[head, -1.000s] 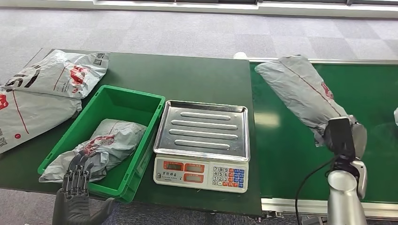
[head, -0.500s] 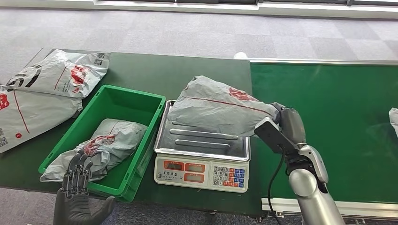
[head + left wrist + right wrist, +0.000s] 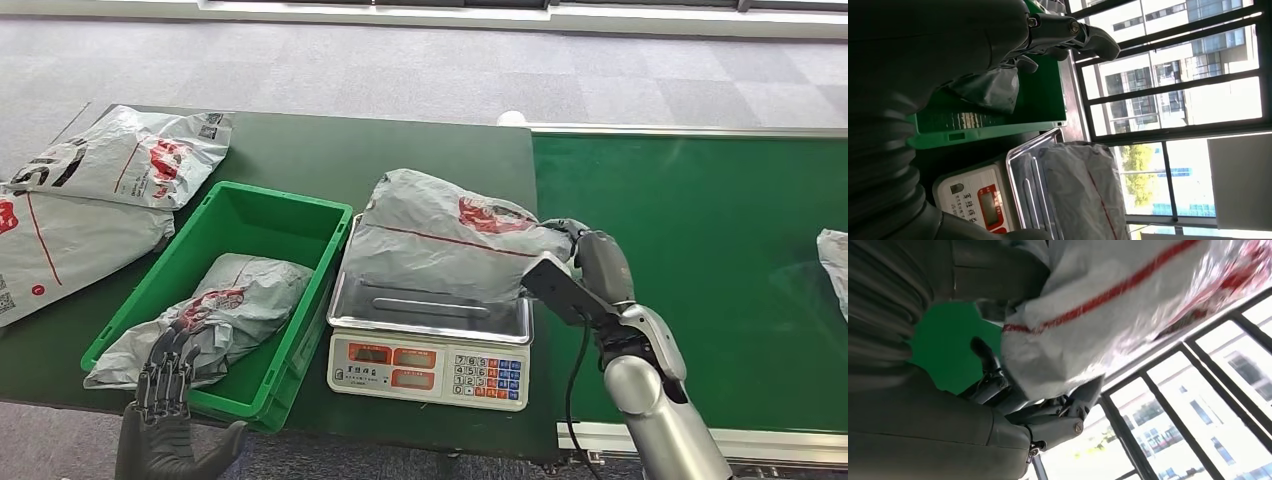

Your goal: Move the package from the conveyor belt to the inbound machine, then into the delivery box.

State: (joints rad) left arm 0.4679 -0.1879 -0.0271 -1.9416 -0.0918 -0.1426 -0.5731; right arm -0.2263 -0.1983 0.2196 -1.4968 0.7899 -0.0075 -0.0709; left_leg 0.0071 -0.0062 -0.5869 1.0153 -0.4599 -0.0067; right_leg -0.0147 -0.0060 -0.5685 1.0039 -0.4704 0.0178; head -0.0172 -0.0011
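A grey mailer package [image 3: 448, 245] with a red stripe and logo lies over the steel tray of the weighing scale [image 3: 432, 345]. My right hand [image 3: 585, 262] grips its right end, just beyond the tray's right edge; the bag [image 3: 1108, 305] also shows wrapped by the fingers [image 3: 998, 385] in the right wrist view. The green delivery crate [image 3: 225, 290] to the left of the scale holds another grey package [image 3: 215, 315]. My left hand [image 3: 165, 390] hangs at the near edge of the crate, fingers curled, holding nothing. The scale and package [image 3: 1083, 195] also show in the left wrist view.
Two more grey mailers [image 3: 100, 195] lie on the dark green table at far left. The green conveyor belt [image 3: 720, 260] runs to the right, with another bag's corner [image 3: 835, 265] at its right edge. Grey carpet lies beyond.
My right hand carried the package from the conveyor leftward over the scale, then lowered it and shifted it a little further left onto the tray. The left hand stayed still.
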